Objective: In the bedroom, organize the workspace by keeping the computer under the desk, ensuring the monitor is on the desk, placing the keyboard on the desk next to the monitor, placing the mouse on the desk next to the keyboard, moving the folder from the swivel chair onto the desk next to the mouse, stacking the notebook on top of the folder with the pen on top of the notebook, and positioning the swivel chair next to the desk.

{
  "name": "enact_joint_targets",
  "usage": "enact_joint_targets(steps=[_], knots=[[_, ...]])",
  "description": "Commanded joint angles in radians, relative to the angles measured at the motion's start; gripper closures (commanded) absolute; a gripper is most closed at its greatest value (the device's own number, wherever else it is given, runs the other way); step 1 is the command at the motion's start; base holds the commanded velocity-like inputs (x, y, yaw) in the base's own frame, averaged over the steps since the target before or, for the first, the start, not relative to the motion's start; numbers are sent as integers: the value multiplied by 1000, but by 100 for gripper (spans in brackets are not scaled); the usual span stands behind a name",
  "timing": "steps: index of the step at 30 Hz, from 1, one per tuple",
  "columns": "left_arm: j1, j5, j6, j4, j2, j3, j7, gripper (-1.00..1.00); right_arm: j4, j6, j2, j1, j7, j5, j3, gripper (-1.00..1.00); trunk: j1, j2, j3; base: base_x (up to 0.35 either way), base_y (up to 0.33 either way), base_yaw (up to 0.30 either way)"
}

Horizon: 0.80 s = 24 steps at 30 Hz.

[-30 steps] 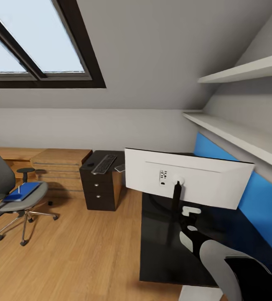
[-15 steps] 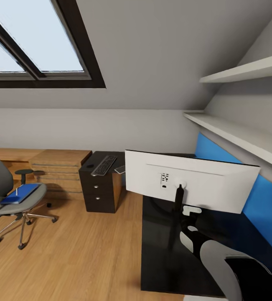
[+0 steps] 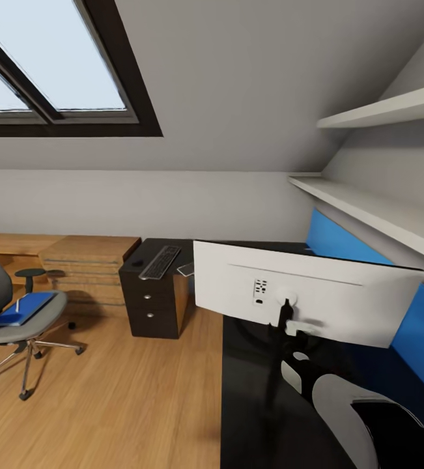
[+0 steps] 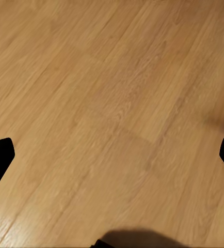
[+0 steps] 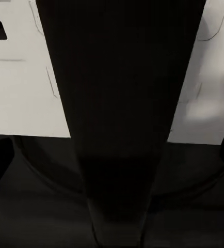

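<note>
The monitor (image 3: pixel 329 296) stands on the glossy black desk (image 3: pixel 251 417) with its white back toward me. My right gripper (image 3: pixel 296 327) is open, one finger on each side of the black stand arm (image 5: pixel 120 113) without touching it; the round stand foot rests on the desk behind. On the far end of the desk lie the keyboard (image 3: pixel 159 260) and a small dark object (image 3: pixel 137 262) that may be the mouse. At the far left the swivel chair (image 3: pixel 16 326) carries the blue folder (image 3: pixel 28 305) on its seat. My left gripper (image 4: pixel 112 155) hangs open over bare wooden floor.
Black drawers (image 3: pixel 150 306) with silver knobs carry the desk's far end. A light wooden chest (image 3: pixel 91 260) stands left of them. A blue wall panel (image 3: pixel 342 241) and two white shelves (image 3: pixel 368 205) run along the right wall. Open floor (image 3: pixel 127 391) lies between chair and desk.
The whole view has spread outward as the camera moved forward, so the chair sits nearer the left edge. The monitor spreads wider and lower, its right end nearer me. The right gripper keeps its place.
</note>
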Motion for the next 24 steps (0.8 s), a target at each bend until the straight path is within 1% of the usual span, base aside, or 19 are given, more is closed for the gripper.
enact_joint_targets(steps=[1,5,16,17,24], knots=[[0,4,-4,-1,1,-8,8,-100,1,-5,0,-1,1,-8,0,-100,1,-1,-1,178,0,0],[0,4,-4,0,1,-8,9,-100,1,-5,0,-1,1,-8,0,-100,1,-1,-1,71,0,0],[0,4,-4,0,1,-8,10,-100,0,-3,-1,-1,-1,-8,0,-100,1,-1,-1,8,0,0],[0,4,-4,0,1,-8,10,-100,0,-2,-1,-1,-3,-8,0,100,1,-1,-1,0,0,0],[0,4,-4,0,1,-8,10,-100,0,0,-1,-1,-28,-10,0,100,1,-1,-1,0,0,0]])
